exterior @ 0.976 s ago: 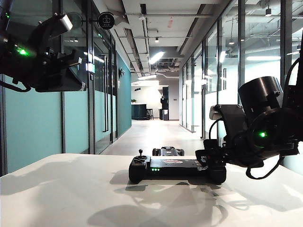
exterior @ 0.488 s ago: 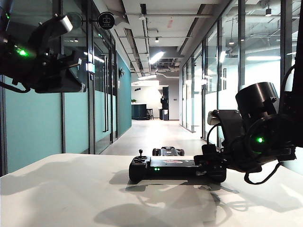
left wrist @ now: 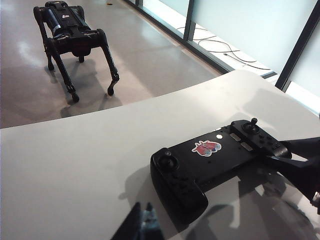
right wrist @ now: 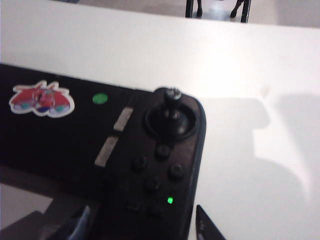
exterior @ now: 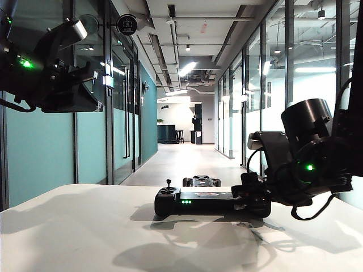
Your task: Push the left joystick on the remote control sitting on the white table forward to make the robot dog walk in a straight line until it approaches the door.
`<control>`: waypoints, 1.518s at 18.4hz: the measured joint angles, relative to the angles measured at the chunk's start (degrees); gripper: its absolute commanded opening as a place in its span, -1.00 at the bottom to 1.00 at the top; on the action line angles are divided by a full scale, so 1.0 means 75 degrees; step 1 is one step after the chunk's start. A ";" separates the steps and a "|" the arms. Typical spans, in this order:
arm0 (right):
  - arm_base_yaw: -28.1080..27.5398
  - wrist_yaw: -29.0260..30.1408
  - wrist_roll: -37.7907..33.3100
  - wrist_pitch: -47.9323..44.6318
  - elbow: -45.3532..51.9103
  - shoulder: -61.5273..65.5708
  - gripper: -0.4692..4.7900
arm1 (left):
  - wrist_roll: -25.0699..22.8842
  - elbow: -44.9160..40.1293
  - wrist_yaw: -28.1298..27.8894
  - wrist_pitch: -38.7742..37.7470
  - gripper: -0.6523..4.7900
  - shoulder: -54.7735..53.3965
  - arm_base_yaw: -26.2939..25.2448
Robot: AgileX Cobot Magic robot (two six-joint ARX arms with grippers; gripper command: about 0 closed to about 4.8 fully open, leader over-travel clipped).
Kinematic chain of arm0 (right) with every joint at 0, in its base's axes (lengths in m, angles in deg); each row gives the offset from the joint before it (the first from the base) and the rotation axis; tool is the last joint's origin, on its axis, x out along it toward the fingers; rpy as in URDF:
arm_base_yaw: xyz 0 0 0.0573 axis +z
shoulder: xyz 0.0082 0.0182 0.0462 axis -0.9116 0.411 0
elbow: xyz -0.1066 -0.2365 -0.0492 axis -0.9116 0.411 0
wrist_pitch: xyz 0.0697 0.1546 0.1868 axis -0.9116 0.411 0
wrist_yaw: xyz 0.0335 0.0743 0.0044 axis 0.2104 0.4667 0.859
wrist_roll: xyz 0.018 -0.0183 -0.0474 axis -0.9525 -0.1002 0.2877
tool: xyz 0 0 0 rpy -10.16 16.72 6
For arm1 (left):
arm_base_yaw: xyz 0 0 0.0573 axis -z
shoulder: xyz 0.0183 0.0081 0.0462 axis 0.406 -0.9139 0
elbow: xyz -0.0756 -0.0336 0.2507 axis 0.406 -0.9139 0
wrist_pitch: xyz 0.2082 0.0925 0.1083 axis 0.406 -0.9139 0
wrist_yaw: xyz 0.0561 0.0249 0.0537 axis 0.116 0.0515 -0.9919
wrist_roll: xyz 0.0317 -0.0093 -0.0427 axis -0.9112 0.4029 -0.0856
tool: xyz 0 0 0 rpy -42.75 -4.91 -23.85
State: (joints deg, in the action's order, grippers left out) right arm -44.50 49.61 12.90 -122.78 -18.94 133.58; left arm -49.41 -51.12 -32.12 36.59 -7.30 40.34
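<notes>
The black remote control (exterior: 212, 201) lies on the white table (exterior: 85, 226). Its left joystick (exterior: 168, 184) stands upright and untouched, and shows as a rounded stick (left wrist: 170, 161) in the left wrist view. My right gripper (right wrist: 142, 222) is open and straddles the controller's right end, below the right stick (right wrist: 172, 100). A gap shows beside one finger (right wrist: 207, 226). My left gripper (left wrist: 142, 206) hangs high above the table, tips together, short of the controller (left wrist: 215, 160). The robot dog (left wrist: 70, 35) stands on the floor beyond the table. No single door stands out along the corridor.
A long corridor (exterior: 181, 158) with glass walls on both sides runs away behind the table. The table's rounded far edge (left wrist: 125, 105) lies between the controller and the dog. Cables (left wrist: 225, 52) lie along the wall on the floor.
My right gripper has slid a little further in over the controller's right end. The left arm, the controller and the robot dog have stayed where they were.
</notes>
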 measured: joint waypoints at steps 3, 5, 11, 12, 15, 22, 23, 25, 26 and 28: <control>0.0000 -0.0003 -0.0003 0.0315 -0.0157 0.0000 0.19 | 0.0003 0.0000 0.0000 0.0003 -0.78 0.0000 0.0000; 0.0000 -0.0006 -0.0006 0.0510 -0.0251 0.0000 0.19 | 0.0000 0.0000 0.0000 0.0000 -0.78 0.0000 0.0000; 0.0000 -0.0006 -0.0017 0.0796 -0.0315 0.0000 0.04 | 0.0000 0.0000 0.0000 0.0000 -0.78 0.0000 0.0000; 0.0000 -0.0012 -0.0032 0.0793 -0.0315 0.0000 -0.04 | 0.0000 0.0000 0.0000 0.0003 -0.78 0.0000 0.0000; -0.0023 -0.0038 -0.0003 0.0801 -0.0315 0.0003 -0.15 | 0.0000 0.0000 0.0000 0.0003 -0.78 0.0000 0.0000; 0.0006 -0.0096 -0.0067 0.0796 -0.0315 0.0003 -0.29 | 0.0000 0.0000 0.0003 0.0003 -0.78 0.0000 0.0000; 0.0020 -0.0157 -0.0146 0.0796 -0.0315 0.0003 -0.29 | 0.0000 0.0000 0.0003 0.0003 -0.78 0.0000 0.0000; 0.0041 -0.0227 -0.0233 0.0799 -0.0318 0.0003 -0.29 | 0.0003 0.0064 0.0131 -0.0108 -0.78 -0.0009 -0.0003; 0.0052 -0.0277 -0.0239 0.0799 -0.0318 0.0003 -0.29 | 0.0000 0.0149 0.0140 -0.0210 -0.78 -0.0017 0.0000; 0.0146 -0.0603 -0.0315 0.0801 -0.0315 -0.0003 -0.29 | 0.0000 0.0268 0.0140 -0.0306 -0.78 -0.0058 0.0000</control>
State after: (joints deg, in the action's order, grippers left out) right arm -43.40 45.08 10.54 -116.77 -21.30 133.56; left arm -49.41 -49.11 -31.07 34.29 -7.74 40.34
